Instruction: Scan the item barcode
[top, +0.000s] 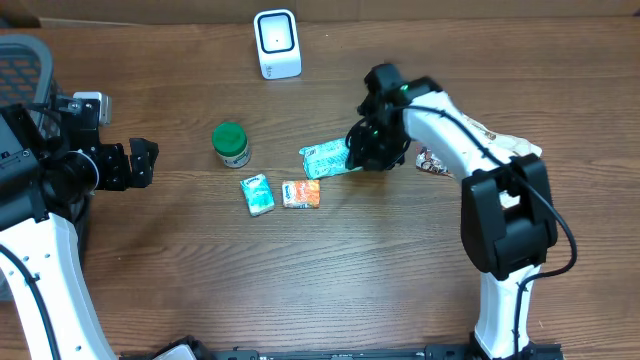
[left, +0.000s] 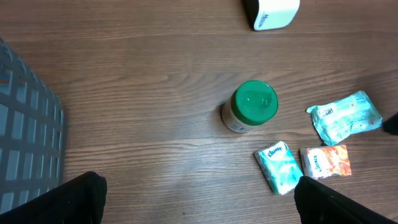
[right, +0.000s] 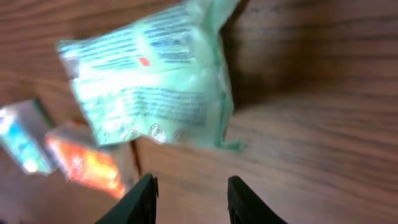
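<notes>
A pale green packet printed with small text lies flat on the wooden table, near the middle. My right gripper hovers at its right end. In the right wrist view the packet fills the upper left, and the right gripper stands partly open over bare wood just past the packet's edge, holding nothing. A white scanner stands upright at the back of the table. My left gripper is far to the left, wide open and empty. In the left wrist view the left gripper spans bare wood, with the packet at the right.
A green-lidded jar stands left of the packet. A teal tissue pack and an orange pack lie in front of it. A brown wrapper lies behind the right arm. A grey mesh basket sits at the far left.
</notes>
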